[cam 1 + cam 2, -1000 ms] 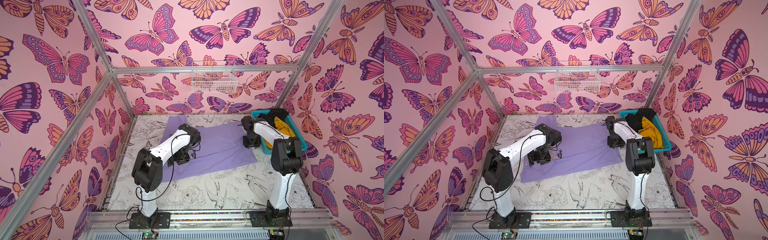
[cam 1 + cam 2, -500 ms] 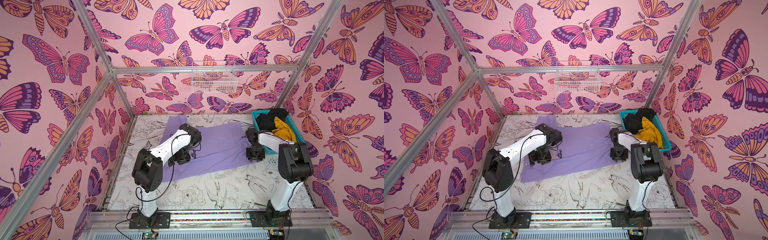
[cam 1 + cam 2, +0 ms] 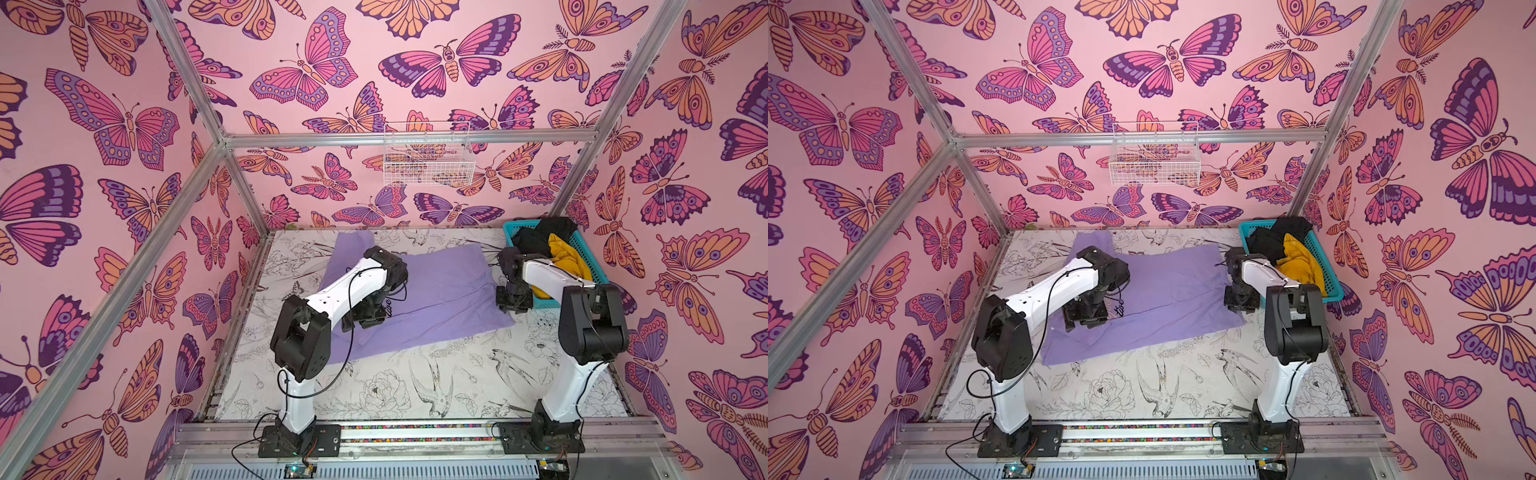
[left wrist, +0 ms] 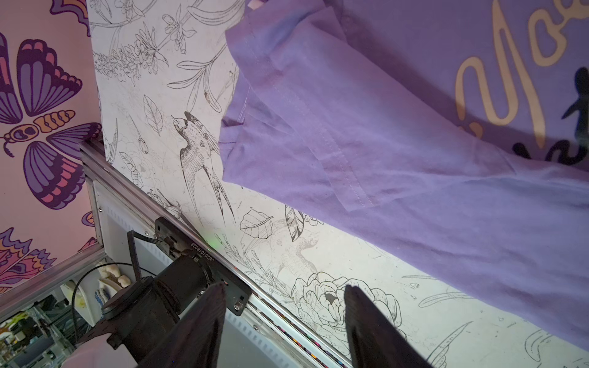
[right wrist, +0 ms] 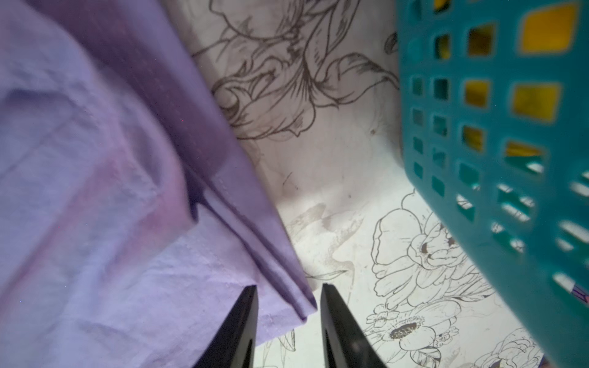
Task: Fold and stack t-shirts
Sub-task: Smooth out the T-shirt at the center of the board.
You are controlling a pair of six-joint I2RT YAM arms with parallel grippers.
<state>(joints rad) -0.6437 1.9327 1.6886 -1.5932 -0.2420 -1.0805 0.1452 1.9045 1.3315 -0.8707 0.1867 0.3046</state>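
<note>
Bird-printed table (image 3: 415,386) holds the purple shirt (image 3: 440,291) spread flat at mid-frame in both top views. The yellow shirt (image 3: 565,257) and black shirt (image 3: 540,237) fill the basket (image 3: 510,227) at right. The left gripper (image 4: 283,288) has its fingers spread and empty. The right gripper (image 5: 288,288) has its fingers apart, straddling the purple shirt's hem corner.

Lavender shirt (image 5: 111,191) hem corner between parted right end effector (image 5: 288,286) fingers, teal basket (image 5: 510,280) nearby, yellow cloth (image 5: 537,98) inside
</note>
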